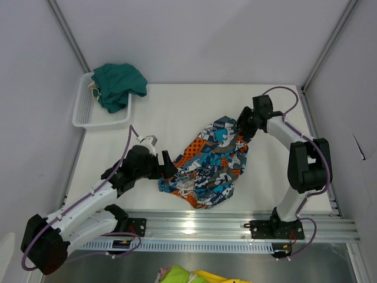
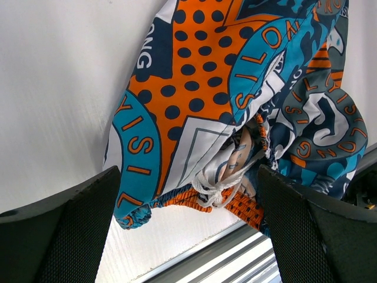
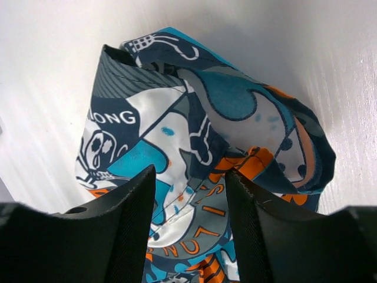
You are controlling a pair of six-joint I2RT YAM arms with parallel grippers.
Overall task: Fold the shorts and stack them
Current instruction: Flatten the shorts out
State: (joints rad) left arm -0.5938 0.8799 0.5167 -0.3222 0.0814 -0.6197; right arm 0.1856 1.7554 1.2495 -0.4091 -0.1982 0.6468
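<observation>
Left gripper [image 2: 188, 188] gapes wide, holding nothing, beside the patchwork shorts [image 2: 194, 76]. Right gripper [image 3: 189, 180] straddles their fabric, grip uncertain.

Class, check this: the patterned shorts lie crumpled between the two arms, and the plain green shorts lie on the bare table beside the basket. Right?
Not quite. The plain green shorts lie bunched in the white mesh basket, not on the table, as the top external view shows; the rest holds.
</observation>
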